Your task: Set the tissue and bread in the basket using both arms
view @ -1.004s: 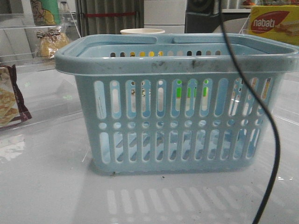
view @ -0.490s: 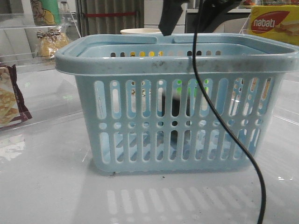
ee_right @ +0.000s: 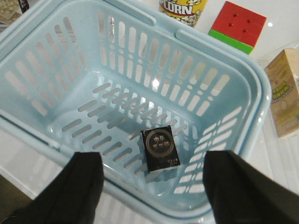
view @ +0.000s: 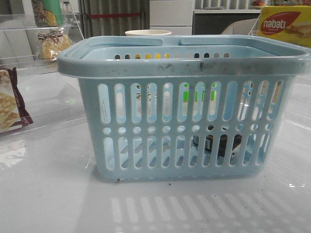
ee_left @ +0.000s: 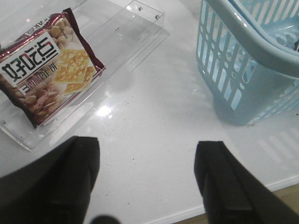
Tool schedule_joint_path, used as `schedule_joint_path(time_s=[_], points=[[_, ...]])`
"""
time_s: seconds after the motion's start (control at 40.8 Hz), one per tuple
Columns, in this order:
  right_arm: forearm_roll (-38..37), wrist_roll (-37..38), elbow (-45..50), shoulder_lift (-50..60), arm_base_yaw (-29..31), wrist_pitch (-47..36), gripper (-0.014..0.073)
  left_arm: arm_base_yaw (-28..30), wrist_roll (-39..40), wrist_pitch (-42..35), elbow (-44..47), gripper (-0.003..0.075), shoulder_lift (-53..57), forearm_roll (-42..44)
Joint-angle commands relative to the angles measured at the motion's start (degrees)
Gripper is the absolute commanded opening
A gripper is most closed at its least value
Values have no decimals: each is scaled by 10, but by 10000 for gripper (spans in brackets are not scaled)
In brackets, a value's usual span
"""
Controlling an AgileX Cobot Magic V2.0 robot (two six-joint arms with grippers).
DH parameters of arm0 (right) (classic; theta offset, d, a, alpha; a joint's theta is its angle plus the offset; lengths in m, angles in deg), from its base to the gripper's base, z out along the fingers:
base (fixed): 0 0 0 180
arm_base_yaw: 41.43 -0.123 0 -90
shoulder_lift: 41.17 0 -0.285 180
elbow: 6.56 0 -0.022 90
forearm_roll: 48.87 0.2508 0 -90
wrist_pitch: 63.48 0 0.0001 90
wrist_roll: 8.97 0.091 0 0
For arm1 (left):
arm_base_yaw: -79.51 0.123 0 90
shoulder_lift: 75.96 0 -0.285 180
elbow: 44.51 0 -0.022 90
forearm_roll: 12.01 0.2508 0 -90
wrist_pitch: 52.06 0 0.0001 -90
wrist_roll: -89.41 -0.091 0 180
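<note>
With both sets of fingers spread wide and holding nothing, the right gripper point(ee_right: 154, 186) hangs above the basket point(view: 184, 65) and the left gripper point(ee_left: 147, 182) over bare table point(ee_left: 154, 116) beside it. Tissue point(ee_right: 160, 149) lies flat on the basket floor, so half done. Bread point(view: 52, 43) sits far left on a clear shelf, well apart from the basket; left arm's job probably remains.
</note>
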Motion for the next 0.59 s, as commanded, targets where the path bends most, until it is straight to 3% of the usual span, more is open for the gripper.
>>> schedule_joint_path(time_s=[0.0,0.318,0.563], points=[[-11,-6,37,75,-1,-28,561,-5,1,-48,-17,496,-2,-6],[-11,-6,182,229,-1,-28,561,-5,1,-90,-17,496,-2,-8],[-11,-5,187,242,-1,-22,561,-4,3,-104,-56,525,-66,-8]])
